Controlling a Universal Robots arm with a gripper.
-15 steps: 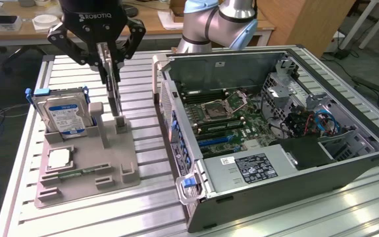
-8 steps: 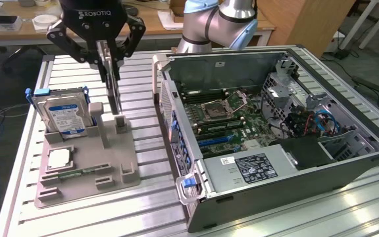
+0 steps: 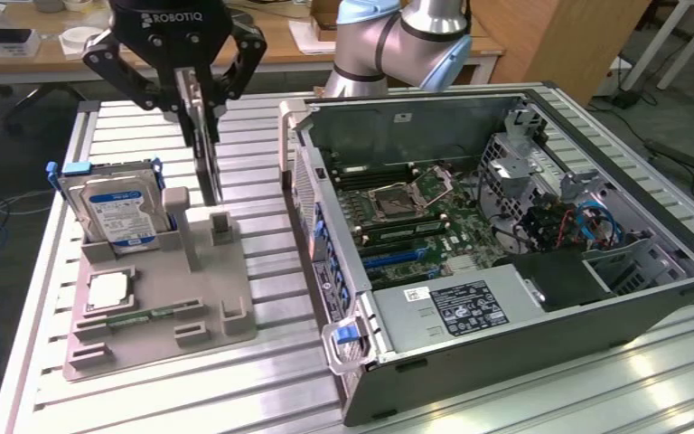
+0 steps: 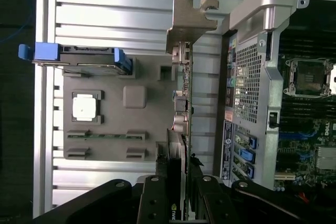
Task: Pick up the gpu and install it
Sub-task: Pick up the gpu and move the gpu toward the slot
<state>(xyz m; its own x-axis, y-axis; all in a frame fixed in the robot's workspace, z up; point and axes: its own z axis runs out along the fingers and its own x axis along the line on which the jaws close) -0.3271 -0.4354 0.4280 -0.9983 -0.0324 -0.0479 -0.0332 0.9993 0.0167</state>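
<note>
From the exterior view's left: hard drive (image 3: pixel 112 212) in the grey holder (image 3: pixel 196 294), then my gripper (image 3: pixel 202 104), fingers pinched on the gpu (image 3: pixel 209 163) over the tray. Pick-up is about done, install not yet. The card hangs upright, long axis level, metal bracket (image 4: pixel 190 22) at one end, with the open computer case (image 3: pixel 504 226) to the right.

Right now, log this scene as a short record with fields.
end effector: shut on the gpu
gpu pose: upright, edge-on, over the tray
gpu install: not done; the card is outside the case
tray contents: hard drive standing, cpu, memory stick
case: open, on the exterior view's right of the tray, motherboard exposed
</note>
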